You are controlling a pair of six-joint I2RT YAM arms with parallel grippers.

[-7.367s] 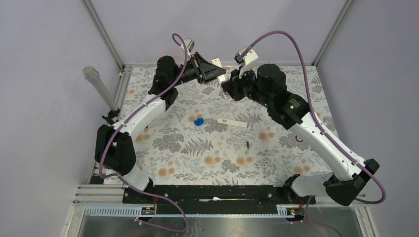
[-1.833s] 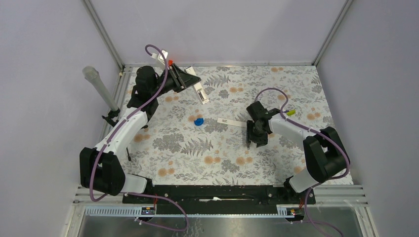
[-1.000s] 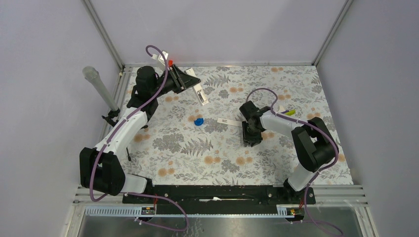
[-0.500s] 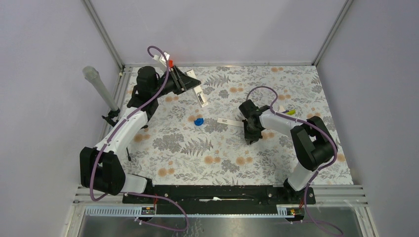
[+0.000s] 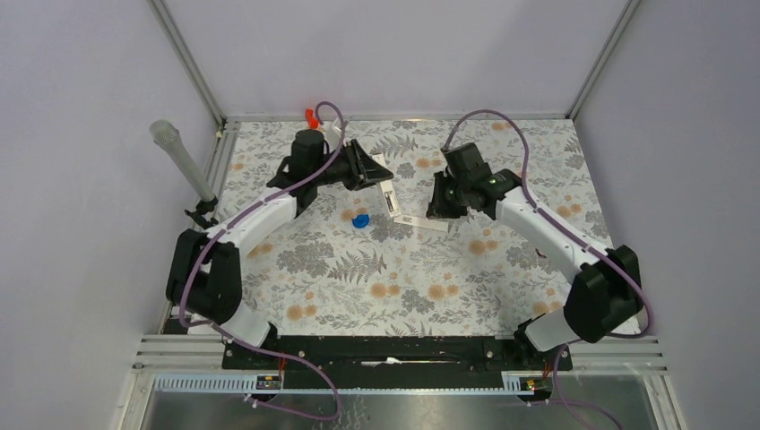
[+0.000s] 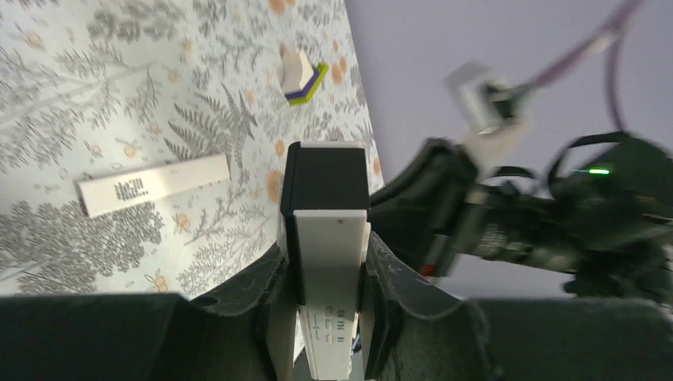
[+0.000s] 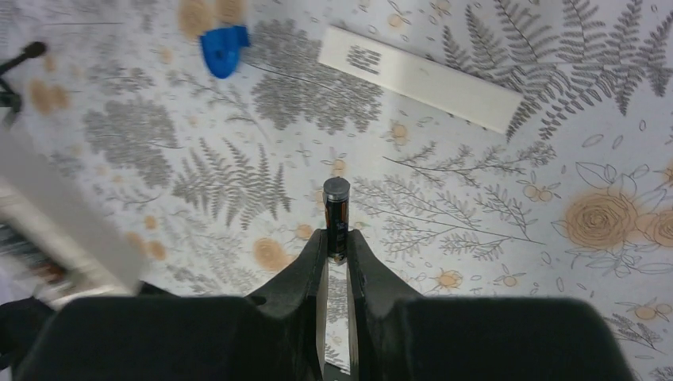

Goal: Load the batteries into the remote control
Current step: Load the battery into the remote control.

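Observation:
My left gripper (image 5: 375, 176) is shut on the white remote control (image 5: 388, 194) and holds it above the table, left of centre. In the left wrist view the remote (image 6: 329, 238) sits between both fingers (image 6: 270, 286), with its black end piece at the far end. My right gripper (image 5: 438, 205) is just right of the remote and is shut on a slim dark battery (image 7: 336, 208), which stands out past the fingertips (image 7: 313, 254). The blurred remote (image 7: 67, 230) shows at the left of the right wrist view. No other battery shows.
The flat white cover strip (image 5: 421, 223) lies on the floral mat under the grippers and shows in both wrist views (image 6: 155, 184) (image 7: 421, 78). A blue blob (image 5: 360, 220) lies left of it. A grey cylinder (image 5: 179, 159) leans at the left edge. A small white and purple block (image 6: 300, 73) lies further off.
The right gripper closed on the battery on the mat, lifted it and moved back toward the remote. The left arm swung the remote right, toward the centre.

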